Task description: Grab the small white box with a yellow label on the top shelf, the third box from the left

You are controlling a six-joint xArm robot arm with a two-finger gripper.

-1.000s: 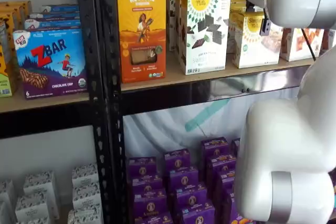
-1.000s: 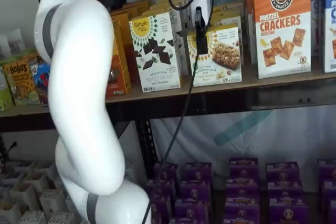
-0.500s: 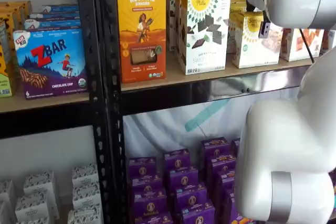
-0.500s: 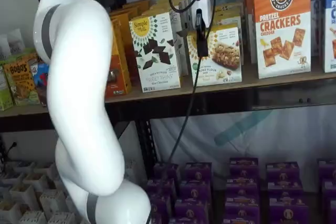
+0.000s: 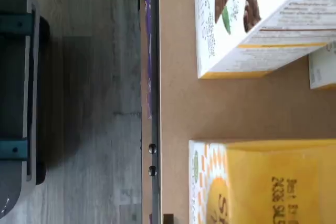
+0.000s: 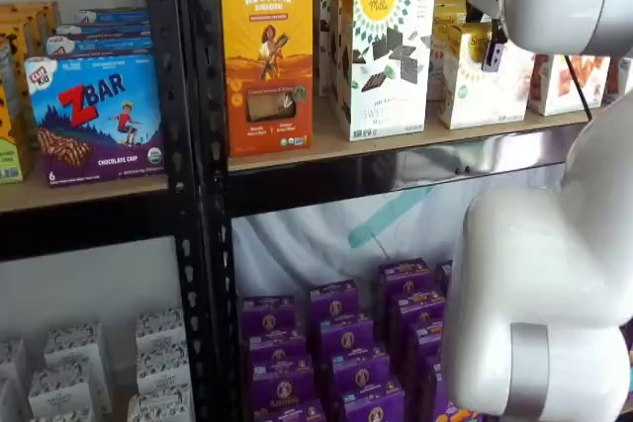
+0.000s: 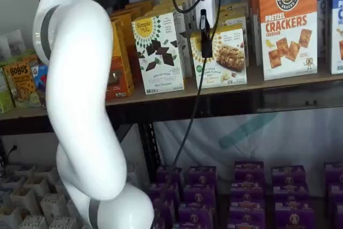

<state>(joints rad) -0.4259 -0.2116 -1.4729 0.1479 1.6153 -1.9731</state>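
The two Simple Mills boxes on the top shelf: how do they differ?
The small white box with a yellow label is short and pictures tan baked goods; the taller Simple Mills box stands higher and pictures dark chocolate pieces. The black finger hangs before the small one only. Both are white with a yellow sunburst.

white box (image 7: 221,54) with yellow sunburst and tan cookie photo, orange revival box (image 6: 266,61), purple cartons (image 6: 336,348) below.
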